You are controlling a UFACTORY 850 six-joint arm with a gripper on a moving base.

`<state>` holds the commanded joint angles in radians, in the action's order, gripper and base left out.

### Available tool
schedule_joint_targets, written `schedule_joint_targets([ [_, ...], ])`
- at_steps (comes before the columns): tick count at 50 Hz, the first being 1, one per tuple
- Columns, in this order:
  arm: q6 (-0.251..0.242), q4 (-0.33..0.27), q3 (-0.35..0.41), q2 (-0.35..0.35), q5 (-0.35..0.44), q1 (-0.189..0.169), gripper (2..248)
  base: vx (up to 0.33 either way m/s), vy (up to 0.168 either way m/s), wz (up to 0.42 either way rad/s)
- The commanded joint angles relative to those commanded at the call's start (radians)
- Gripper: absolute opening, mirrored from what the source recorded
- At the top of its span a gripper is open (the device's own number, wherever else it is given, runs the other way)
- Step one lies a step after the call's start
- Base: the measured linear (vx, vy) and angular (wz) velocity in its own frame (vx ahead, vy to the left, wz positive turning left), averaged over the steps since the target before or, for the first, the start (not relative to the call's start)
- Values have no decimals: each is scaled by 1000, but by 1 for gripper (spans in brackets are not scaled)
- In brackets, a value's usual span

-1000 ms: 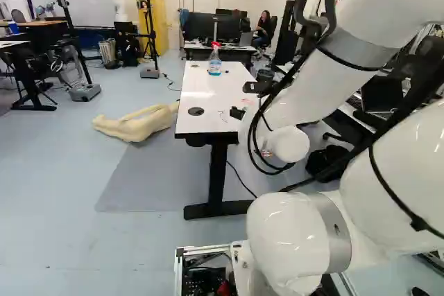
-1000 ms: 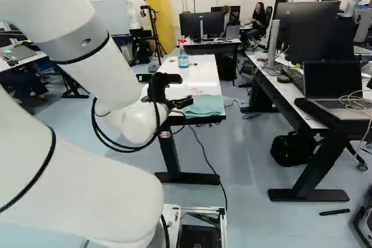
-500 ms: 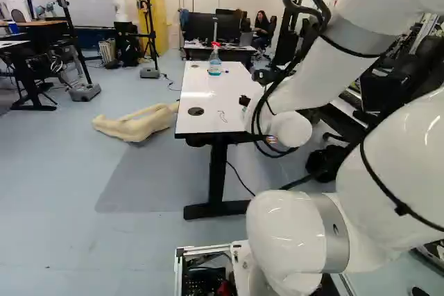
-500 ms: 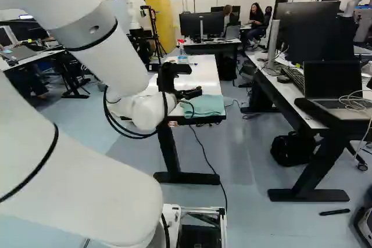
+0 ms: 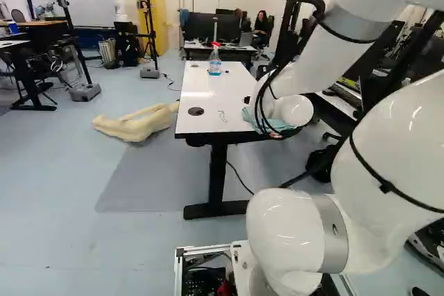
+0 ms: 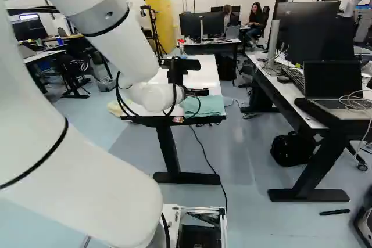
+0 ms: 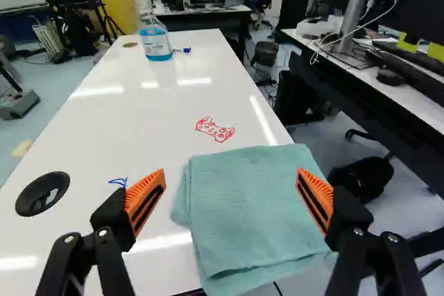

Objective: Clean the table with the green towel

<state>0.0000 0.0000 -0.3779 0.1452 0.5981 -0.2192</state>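
Reaching over the near end of the white tabletop, with the hand a little right of centre in the right base view. Released, judging by the wrist view, with fingers spread wide and orange pads turned inward. Showing the green towel ahead of the hand and between the lines of its two fingers, folded into a rough square (none too neatly, with layers peeping out along one side) and lying at the tabletop's near right corner. Cannot tell whether touching it.

Just beyond the towel, a red drawing like a game controller; near the tip of the left finger, a small blue mark. Set into the tabletop beside the left finger, a black round cable hole. Farther along, a spray bottle with a red head and blue liquid, standing upright in the upper middle of the left base view, with a blue marker lying just beside it. On the floor, left of centre in that same view, a cream mannequin's lower body. At the right of the right base view, a second desk with an open laptop, and under it a black bag.
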Motion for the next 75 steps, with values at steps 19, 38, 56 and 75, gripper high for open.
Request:
schedule_joint_targets([
  [19, 0, 0, -100, -55, -200, -24, 247, 0, 0, 0],
  [38, 0, 0, -200, -123, -399, -46, 247, 0, 0, 0],
  [56, 0, 0, -300, -220, -446, -65, 247, 0, 0, 0],
  [75, 0, 0, -332, -249, -446, -73, 247, 0, 0, 0],
])
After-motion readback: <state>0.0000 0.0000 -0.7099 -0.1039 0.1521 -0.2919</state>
